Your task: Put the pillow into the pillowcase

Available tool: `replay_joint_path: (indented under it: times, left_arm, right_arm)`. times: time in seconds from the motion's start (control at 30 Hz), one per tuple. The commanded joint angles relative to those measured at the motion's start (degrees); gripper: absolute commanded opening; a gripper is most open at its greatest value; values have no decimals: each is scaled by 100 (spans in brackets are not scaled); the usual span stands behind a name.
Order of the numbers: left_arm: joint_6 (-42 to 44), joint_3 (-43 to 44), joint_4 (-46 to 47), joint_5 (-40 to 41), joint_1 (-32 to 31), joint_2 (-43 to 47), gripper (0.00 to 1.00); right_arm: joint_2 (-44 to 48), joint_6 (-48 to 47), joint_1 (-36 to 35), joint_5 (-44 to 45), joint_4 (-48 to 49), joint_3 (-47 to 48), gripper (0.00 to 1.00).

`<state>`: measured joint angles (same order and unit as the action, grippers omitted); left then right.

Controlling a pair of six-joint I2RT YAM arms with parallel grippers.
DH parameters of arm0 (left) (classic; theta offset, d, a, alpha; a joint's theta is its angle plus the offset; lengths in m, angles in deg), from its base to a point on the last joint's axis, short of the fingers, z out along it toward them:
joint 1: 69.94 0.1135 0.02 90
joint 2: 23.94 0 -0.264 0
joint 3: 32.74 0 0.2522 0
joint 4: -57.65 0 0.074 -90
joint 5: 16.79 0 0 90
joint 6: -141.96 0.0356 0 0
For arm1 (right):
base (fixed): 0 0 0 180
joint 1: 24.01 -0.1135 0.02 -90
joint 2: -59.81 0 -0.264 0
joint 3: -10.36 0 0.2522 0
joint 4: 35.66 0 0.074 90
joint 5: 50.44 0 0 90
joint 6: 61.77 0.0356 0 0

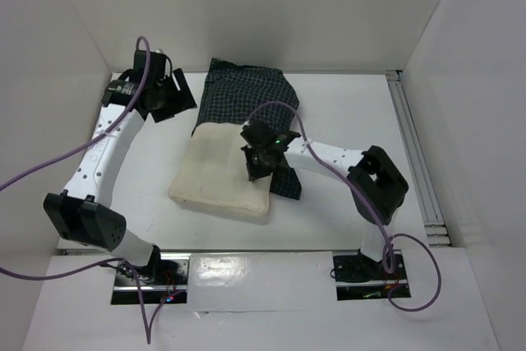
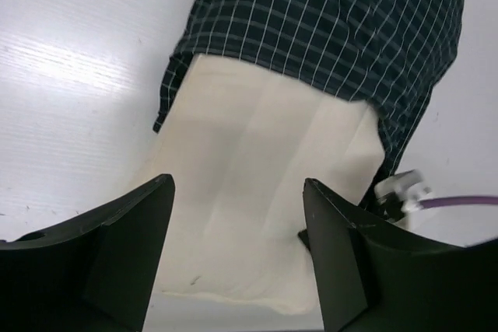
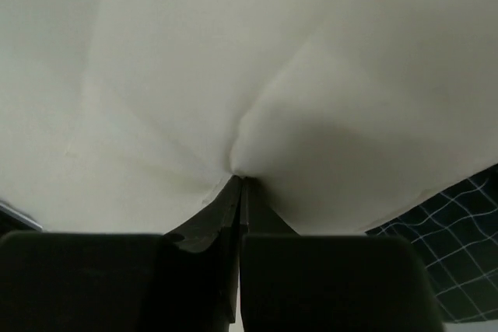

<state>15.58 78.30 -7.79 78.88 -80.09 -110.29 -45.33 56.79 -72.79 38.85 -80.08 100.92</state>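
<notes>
Cream cloth fills the middle of the overhead view. The pillow (image 1: 218,178) lies on the white table (image 1: 353,113) with its far end tucked into the mouth of the pillowcase (image 1: 246,96) and its near half bare. The right gripper (image 1: 265,160) presses down at the pillow's right edge, and a strip of checked fabric runs out just below and to the right of it. The left gripper (image 1: 171,98) hangs to the left of the pillowcase, apart from it.

From the left wrist, the left gripper (image 2: 238,183) holds its two dark fingers (image 2: 132,231) wide apart with nothing gripped. Ahead of them lies the pillow (image 2: 264,153), its faint ridges running away from the gripper and under the hem of the pillowcase (image 2: 327,29). Right of the right-hand finger a purple cable (image 2: 459,201) shows, beside a blurred white part that is probably the other arm.

From the right wrist, the right gripper (image 3: 240,183) has its fingers pressed together, pinching a pucker of the pillow (image 3: 194,60) at their tips, and creases fan out from that spot. A corner of the pillowcase (image 3: 451,223) shows to the gripper's lower right.
</notes>
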Motion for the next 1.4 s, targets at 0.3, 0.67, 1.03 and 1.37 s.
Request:
replay_joint_path:
  times: [0.3, 0.67, 1.03, 1.37]
  left_arm:
    - [211, -2085, 1264, -1946, 110, 171, 79]
    - [-379, -3785, 2241, -2343, -400, 108, 85]
    - [-694, -4797, 3321, -2527, -1128, 390, 85]
    - [-923, -4937, 5105, -2713, -1507, 197, 91]
  right_arm:
    - [2104, -1062, 2381, 1178, -1187, -553, 44]
    - [1121, -1598, 687, 1634, -759, 117, 100]
    - [150, -2002, 747, 1373, -2, 388, 0]
    - [1373, -2021, 1335, -605, -397, 1013, 0]
